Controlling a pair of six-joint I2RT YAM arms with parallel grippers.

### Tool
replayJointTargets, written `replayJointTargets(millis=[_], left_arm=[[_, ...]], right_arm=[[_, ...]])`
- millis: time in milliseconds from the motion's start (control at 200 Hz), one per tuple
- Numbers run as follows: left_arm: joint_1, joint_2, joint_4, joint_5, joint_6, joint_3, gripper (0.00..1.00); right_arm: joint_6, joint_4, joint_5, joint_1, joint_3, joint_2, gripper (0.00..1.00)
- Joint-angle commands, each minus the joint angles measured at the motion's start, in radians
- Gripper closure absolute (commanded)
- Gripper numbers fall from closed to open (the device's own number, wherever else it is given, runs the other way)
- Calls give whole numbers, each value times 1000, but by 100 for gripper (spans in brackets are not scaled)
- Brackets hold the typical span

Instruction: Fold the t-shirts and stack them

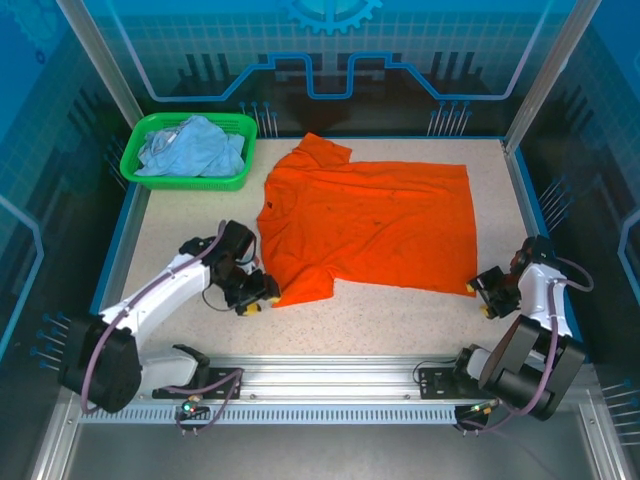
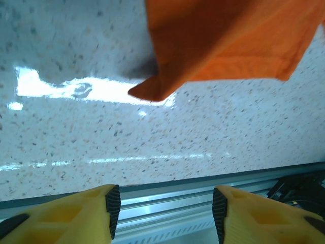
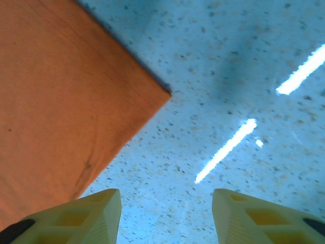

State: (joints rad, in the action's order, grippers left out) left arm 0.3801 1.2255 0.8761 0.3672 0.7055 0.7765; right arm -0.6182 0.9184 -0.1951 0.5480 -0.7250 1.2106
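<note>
The orange t-shirt [image 1: 370, 225] is spread flat over the middle of the speckled table [image 1: 400, 320], with its collar turned to the left and its hem along the right side. One sleeve is pointed toward the far edge and the other toward the near left. The pale blue t-shirt [image 1: 195, 148] is bundled loosely inside the green basket [image 1: 185, 182], which is set at the far left corner of the table, apart from the orange shirt. The left gripper [image 1: 255, 297] is held low over the table just beside the near-left sleeve. In the left wrist view its yellow fingers [image 2: 76, 216] are seen parted at a middling width with nothing between them, and the hem of the orange sleeve [image 2: 223, 40] is seen beyond them, its pointed corner raised slightly off the table above a shadow. The right gripper [image 1: 483, 292] is placed at the near right corner of the shirt's hem. In the right wrist view its jaws are likewise parted and nothing is gripped; the sharp corner of the orange cloth [image 3: 66, 101] is seen lying flat on the table to the left, and bare table is seen in the gap between the fingers [image 3: 259, 216]. A metal rail [image 1: 330, 380] is run along the near edge of the table.
</note>
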Motion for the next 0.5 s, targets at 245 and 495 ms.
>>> replayJointTargets(millis=[245, 495], left_arm=[[78, 77, -203, -18, 17, -70, 53], [92, 138, -224, -194, -65, -50, 58]], right_arm=[[45, -125, -98, -39, 34, 154, 47], [37, -157, -103, -91, 45, 168, 48]])
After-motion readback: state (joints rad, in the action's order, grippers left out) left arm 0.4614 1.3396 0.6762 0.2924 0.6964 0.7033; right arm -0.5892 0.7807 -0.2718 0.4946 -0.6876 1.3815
